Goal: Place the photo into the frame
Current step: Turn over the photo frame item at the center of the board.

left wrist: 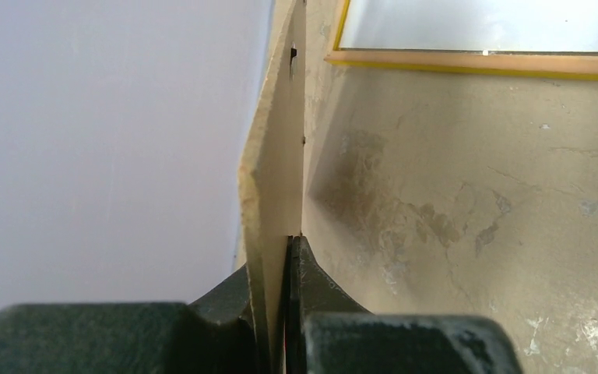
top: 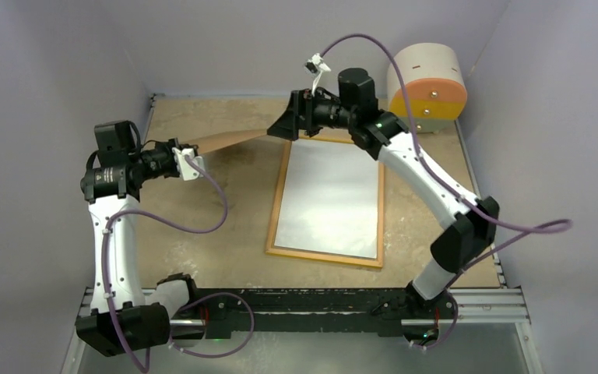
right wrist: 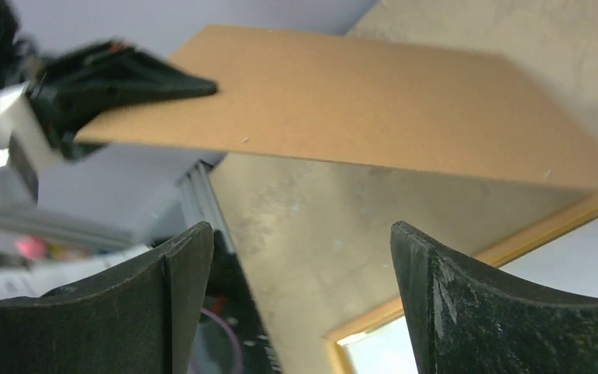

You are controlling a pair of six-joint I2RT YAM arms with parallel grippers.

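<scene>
The frame (top: 278,199) lies flat on the table right of centre, wood-coloured border up, with a plain white surface (top: 328,195) filling it. No printed side of the photo shows. My left gripper (top: 195,150) is shut on the near end of the brown backing board (top: 230,140) and holds it in the air left of the frame's far end. In the left wrist view the board (left wrist: 276,156) stands edge-on between my fingers (left wrist: 288,243), with the frame's edge (left wrist: 475,62) beyond. My right gripper (top: 276,132) is open at the board's far end; the board (right wrist: 374,109) hangs above its open fingers (right wrist: 300,234).
A white, orange and yellow chest of drawers stands at the back right corner. Grey walls close in the table on the left, back and right. A metal rail (top: 319,300) with the arm bases runs along the near edge.
</scene>
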